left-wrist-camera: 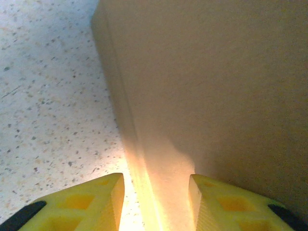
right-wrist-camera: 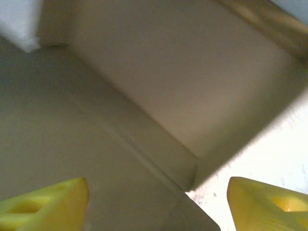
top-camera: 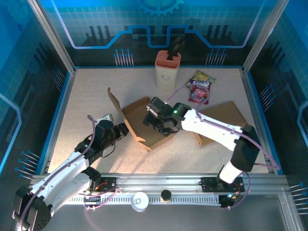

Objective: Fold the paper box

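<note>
Since the paper box [top-camera: 138, 109], mid-frame on the desk [top-camera: 91, 91], is light, thin card that would crease easily, I'd hold its upright flap [top-camera: 115, 108] near the fold. The left end effector [top-camera: 122, 130] sits half-parted against that flap; the right end effector [top-camera: 155, 120] gapes wide over the box's floor.

Paper box [top-camera: 137, 113] mid-table; cup [top-camera: 167, 72] behind; flat cardboard [top-camera: 226, 113] right
</note>
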Robot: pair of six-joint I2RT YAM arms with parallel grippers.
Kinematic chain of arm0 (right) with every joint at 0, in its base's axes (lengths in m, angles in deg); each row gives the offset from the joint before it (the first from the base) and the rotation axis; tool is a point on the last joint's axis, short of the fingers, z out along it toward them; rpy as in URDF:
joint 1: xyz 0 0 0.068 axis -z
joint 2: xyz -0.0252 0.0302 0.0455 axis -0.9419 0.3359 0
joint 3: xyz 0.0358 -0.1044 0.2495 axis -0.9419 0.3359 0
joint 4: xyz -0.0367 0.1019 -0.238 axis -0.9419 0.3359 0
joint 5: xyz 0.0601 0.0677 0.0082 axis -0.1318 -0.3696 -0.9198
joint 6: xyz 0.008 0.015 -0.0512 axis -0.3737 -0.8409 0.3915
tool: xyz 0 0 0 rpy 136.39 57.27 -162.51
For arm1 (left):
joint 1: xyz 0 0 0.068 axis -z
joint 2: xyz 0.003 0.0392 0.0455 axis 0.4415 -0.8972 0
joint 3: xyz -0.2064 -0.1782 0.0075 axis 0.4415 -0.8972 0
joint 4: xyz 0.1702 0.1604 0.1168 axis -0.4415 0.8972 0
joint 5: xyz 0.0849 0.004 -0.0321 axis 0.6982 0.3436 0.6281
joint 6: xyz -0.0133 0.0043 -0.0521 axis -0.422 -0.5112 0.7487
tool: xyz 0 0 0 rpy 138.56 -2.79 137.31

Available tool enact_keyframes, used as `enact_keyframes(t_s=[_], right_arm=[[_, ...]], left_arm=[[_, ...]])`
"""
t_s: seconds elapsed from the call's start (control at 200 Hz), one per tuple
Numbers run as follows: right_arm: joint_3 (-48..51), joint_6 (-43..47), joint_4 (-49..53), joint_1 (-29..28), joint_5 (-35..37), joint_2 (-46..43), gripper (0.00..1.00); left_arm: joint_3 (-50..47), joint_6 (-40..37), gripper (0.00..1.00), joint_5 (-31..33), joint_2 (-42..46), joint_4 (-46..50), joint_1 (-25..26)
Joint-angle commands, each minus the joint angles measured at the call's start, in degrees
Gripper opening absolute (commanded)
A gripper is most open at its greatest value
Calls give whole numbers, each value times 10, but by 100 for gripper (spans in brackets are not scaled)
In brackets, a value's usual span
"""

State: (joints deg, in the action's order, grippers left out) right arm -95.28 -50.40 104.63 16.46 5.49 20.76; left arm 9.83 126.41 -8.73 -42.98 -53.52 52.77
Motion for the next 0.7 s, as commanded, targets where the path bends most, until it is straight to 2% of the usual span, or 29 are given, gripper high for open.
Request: enact_keyframes(t_s=[0.0, 0.175, 0.44, 0.695], right_arm=[[-35, 297, -90, -7, -20, -23, 74], [-197, 424, 41, -15, -68, 57, 76], [-345, 454, 132, -20, -52, 161, 75], [-437, 446, 159, -18, -72, 238, 57]], left_arm=[[28, -21, 42, -13, -4, 12, -5], [42, -27, 43, -17, -13, 13, -5], [66, -40, 44, -18, -30, 25, -5], [71, -44, 44, -19, -34, 27, -5]])
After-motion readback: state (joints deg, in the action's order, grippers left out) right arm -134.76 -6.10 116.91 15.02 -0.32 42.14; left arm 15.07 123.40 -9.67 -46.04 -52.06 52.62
